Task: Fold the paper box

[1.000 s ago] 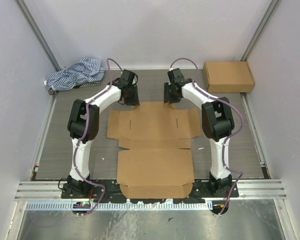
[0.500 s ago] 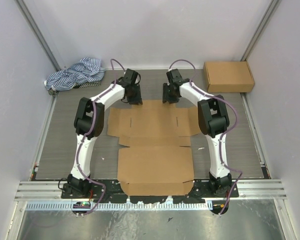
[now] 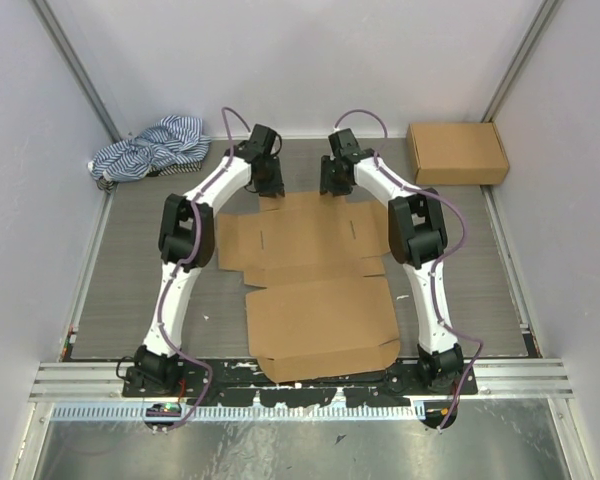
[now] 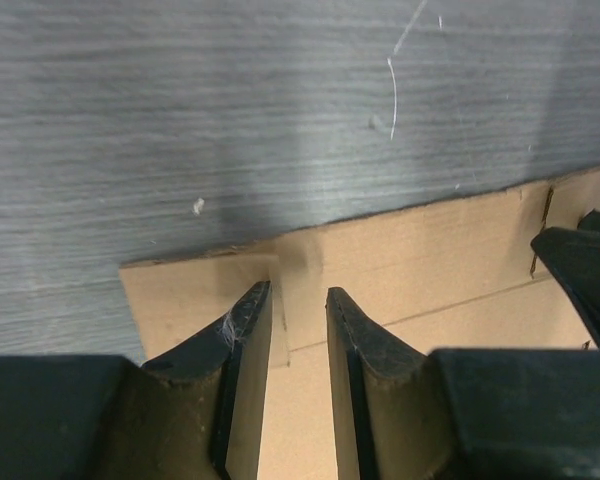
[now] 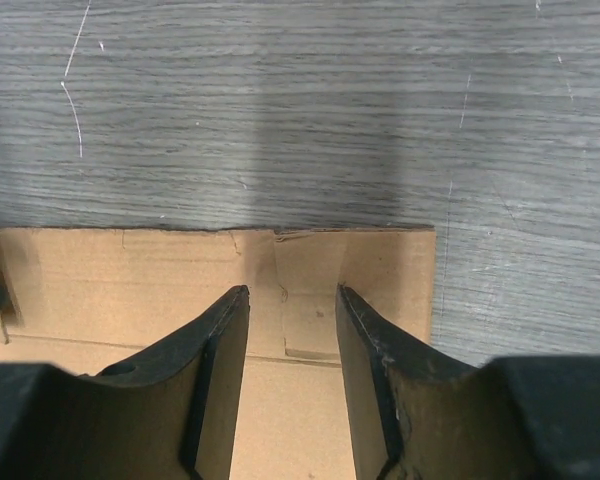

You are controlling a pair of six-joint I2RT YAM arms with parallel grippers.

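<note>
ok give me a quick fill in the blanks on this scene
The paper box lies ___ on the table.
The left gripper and right gripper both sit at its ___ edge.
The striped cloth is in the far ___ corner.
The closed cardboard box is in the far ___ corner.
Missing: flat, far, left, right

The box [image 3: 320,315] is sliding toward the top of the frame and turning a little counter-clockwise, its lower panel drifting right so that the bottom edge is now lying tilted, right corner higher. Both arms are stretching farther up the frame with their elbows drawing inward, and the left gripper [image 3: 270,192] and right gripper [image 3: 331,187] are moving up along with the box's top edge.
</note>
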